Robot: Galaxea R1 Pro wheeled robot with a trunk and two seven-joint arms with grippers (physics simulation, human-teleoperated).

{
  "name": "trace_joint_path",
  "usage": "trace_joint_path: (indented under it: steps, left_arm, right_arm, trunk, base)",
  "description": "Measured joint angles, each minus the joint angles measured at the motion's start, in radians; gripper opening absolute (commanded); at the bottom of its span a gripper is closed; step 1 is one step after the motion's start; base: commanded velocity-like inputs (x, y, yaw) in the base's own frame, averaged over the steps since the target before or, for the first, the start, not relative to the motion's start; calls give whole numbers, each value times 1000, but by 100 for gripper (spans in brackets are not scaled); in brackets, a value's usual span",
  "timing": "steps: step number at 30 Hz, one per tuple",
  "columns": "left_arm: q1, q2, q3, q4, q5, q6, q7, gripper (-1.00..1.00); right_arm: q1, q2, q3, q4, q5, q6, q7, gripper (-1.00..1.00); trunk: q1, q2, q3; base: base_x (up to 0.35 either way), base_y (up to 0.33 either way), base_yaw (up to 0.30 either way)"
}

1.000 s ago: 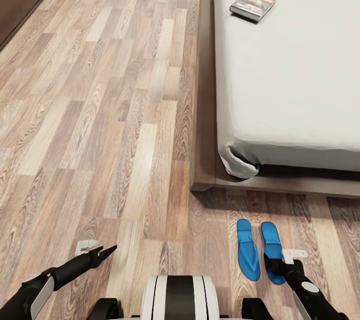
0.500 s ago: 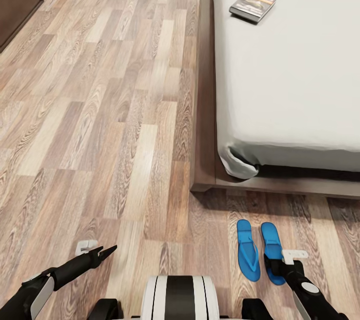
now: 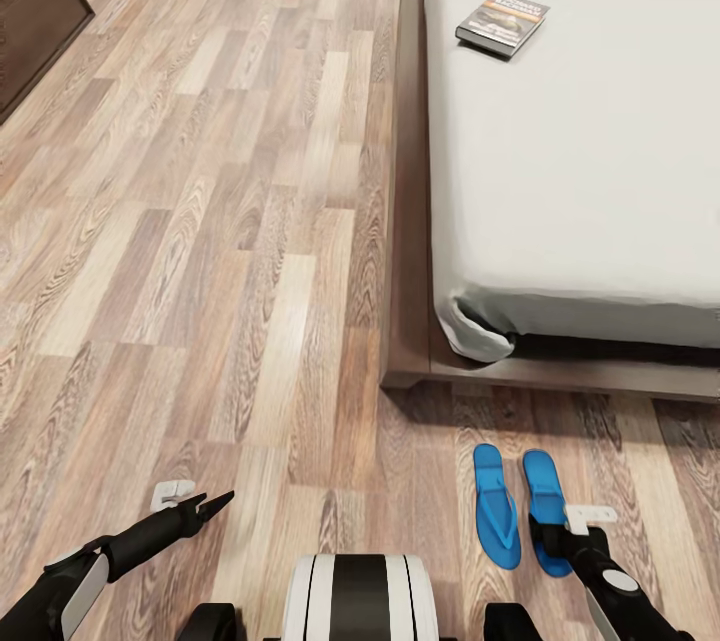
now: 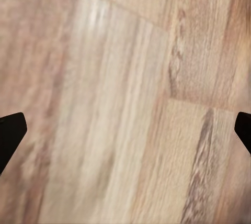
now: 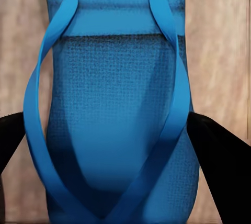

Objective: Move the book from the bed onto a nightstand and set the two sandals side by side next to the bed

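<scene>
Book (image 3: 503,22) lay near the bed's (image 3: 600,171) left edge, sandals (image 3: 496,504) paired by its foot, right claw (image 5: 125,145) spread astride one sandal's (image 5: 112,109) straps, left claw (image 4: 125,130) spread over bare floor (image 4: 125,77).

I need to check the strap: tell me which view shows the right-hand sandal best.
Right wrist view: the right-hand sandal is close up, straps plain, between the open fingers. Head view shows it small, partly behind the right gripper.

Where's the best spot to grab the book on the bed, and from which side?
Grip the book by its edges from above. It lies flat on the bed near the floor-side edge, so coming in over that edge is probably easiest.
</scene>
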Motion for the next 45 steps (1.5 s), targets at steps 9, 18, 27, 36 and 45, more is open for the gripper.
trace_joint_path:
  steps: [9, 18, 27, 36, 45]
  left_arm:
    - [0, 0, 0, 0, 0, 0, 0, 100]
    - [0, 0, 0, 0, 0, 0, 0, 100]
    - [0, 0, 0, 0, 0, 0, 0, 100]
    - [0, 0, 0, 0, 0, 0, 0, 100]
    - [0, 0, 0, 0, 0, 0, 0, 100]
  right_arm:
    - [0, 0, -2, 5, 0, 0, 0, -100]
    - [1, 0, -4, 7, 0, 0, -1, -100]
    - [1, 0, -4, 7, 0, 0, -1, -100]
    - [1, 0, -4, 7, 0, 0, -1, 100]
    - [1, 0, -4, 7, 0, 0, -1, 100]
  trunk:
    - [0, 0, 4]
    - [-1, 1, 16]
    - [-1, 1, 16]
    - [-1, 1, 16]
    - [-1, 1, 16]
  base:
    - [0, 0, 0]
    - [0, 0, 0]
    - [0, 0, 0]
    - [0, 0, 0]
    - [0, 0, 0]
